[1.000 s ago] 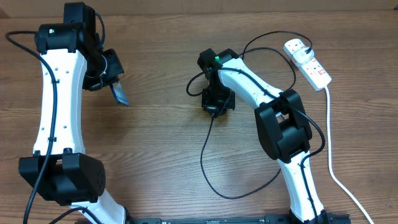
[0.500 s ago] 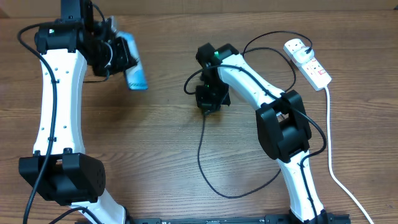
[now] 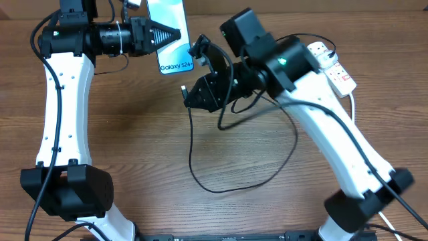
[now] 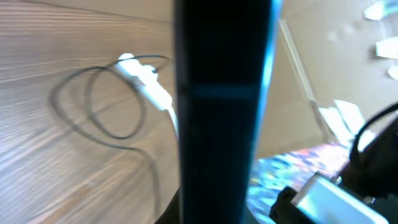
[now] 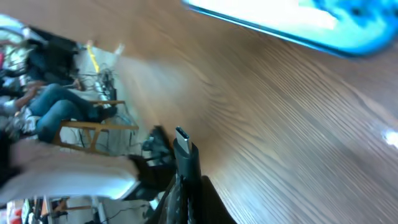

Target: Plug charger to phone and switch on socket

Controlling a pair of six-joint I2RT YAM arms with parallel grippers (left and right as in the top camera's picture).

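Aloft, left fingers (image 3: 162,33) on phone (image 3: 172,30), right fingers (image 3: 200,92) on charger (image 3: 190,150).

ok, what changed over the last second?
Left tool swung the phone toward the far side and centre, and its screen now faces up. Right tool carried the charger tip left, toward the phone. Both grips held, and the socket did not move.
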